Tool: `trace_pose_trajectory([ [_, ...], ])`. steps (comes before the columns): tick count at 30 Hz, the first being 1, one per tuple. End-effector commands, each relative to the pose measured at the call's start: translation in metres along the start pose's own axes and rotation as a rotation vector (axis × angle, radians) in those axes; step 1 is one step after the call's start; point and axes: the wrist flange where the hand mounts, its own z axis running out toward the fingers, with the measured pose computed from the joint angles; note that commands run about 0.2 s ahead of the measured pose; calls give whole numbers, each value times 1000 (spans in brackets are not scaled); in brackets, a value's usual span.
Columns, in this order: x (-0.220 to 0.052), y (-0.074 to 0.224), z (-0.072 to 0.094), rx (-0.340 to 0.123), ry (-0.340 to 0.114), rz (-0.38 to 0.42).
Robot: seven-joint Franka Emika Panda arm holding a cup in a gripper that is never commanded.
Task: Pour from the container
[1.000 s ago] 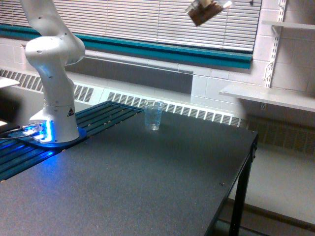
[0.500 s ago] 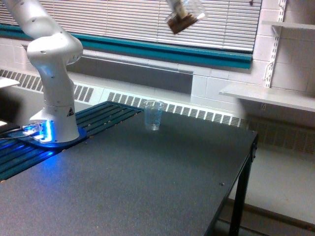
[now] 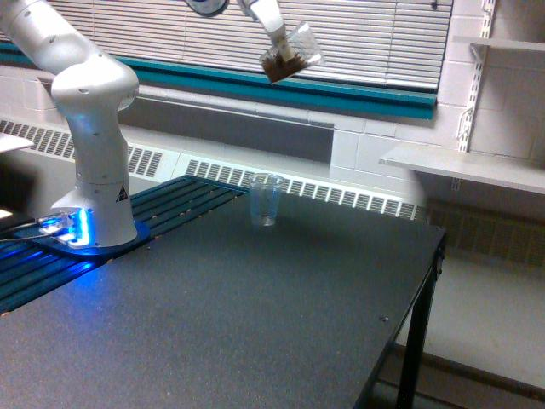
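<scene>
The container (image 3: pixel 289 55) is a clear plastic cup with brown chunky pieces in its bottom, held high above the table near the top of the exterior view. It hangs tilted, mouth toward the upper right. My gripper (image 3: pixel 271 25) is shut on it from the upper left. A slimmer clear cup (image 3: pixel 266 199) stands upright on the dark table, well below the container and slightly to the exterior view's left.
The arm's white base (image 3: pixel 92 162) stands at the exterior view's left on a blue-lit mount. The black table (image 3: pixel 255 324) ends at an edge on the right. White shelves (image 3: pixel 464 166) hang on the wall at right, blinds behind.
The gripper and container have moved down and toward the exterior view's left, closer to a spot above the standing cup. More of the arm has entered at the top.
</scene>
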Motion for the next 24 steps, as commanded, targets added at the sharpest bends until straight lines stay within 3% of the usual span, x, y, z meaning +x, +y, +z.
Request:
trace_pose_trajectory([
  [1, -30, -10, 1, 0, -30, 95],
  [11, -57, -18, 9, -4, -65, 226],
  [24, -81, -21, 31, -38, -162, 366],
])
